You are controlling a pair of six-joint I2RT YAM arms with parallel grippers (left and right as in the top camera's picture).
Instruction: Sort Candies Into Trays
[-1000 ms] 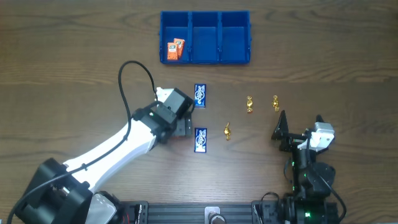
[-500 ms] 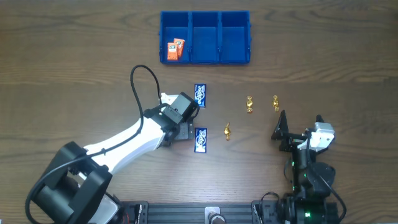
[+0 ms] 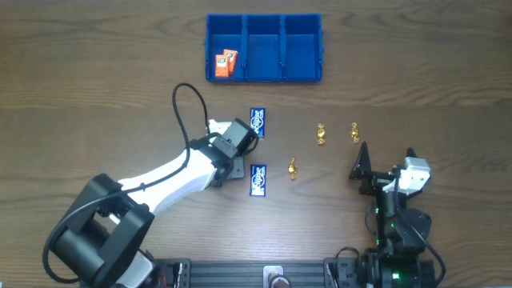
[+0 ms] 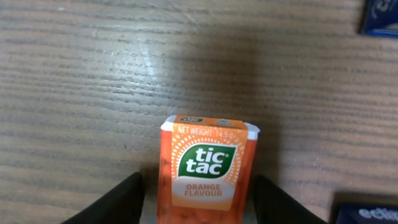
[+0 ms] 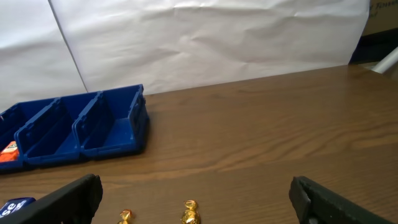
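Orange candy box (image 4: 208, 171) lies flat on the table (image 4: 74, 93), squarely between the spread fingers (image 4: 118, 202) of the left gripper (image 4: 198, 190), the nearer arm; its long axis runs along the gripper's reach, white-rimmed end pointing away from the wrist, fingers flanking its narrow sides

- wood-grain table (image 3: 96, 96), dark brown, grain running side to side in the top view
- soft glare patch on the tabletop in the left wrist view
- white sheet (image 5: 205, 37) hanging behind the table's far edge, lightly creased, one slanted fold line
- dark gap (image 5: 380, 38) beside the sheet's edge, contents unclear
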